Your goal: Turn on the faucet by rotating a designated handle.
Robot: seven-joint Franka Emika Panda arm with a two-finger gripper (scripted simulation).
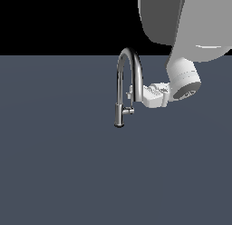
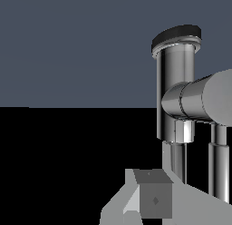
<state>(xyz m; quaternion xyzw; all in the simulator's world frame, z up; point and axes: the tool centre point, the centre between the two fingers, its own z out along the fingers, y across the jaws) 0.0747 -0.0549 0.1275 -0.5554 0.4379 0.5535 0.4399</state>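
The faucet [image 1: 120,79] is a tall chrome gooseneck standing mid-floor in the exterior view, with its thicker base [image 1: 118,116] at the bottom. The handle [image 1: 129,111] is a stubby lever sticking out of the base toward the exterior view's right. My gripper [image 1: 132,95] reaches in from that right side, level with the spout's lower end and just above the handle, not touching it. Its jaws look slightly apart and empty. In the wrist view the base [image 2: 174,83] and handle [image 2: 199,100] loom close, beyond one of the fingers [image 2: 154,199]. The other finger is hidden.
The faucet stands on a flat dark blue-grey floor [image 1: 59,165]. My white arm [image 1: 181,29] fills the exterior view's upper right, and its wrist [image 1: 183,81] hangs beside the spout. Two chrome spout tubes [image 2: 219,165] run close to my finger.
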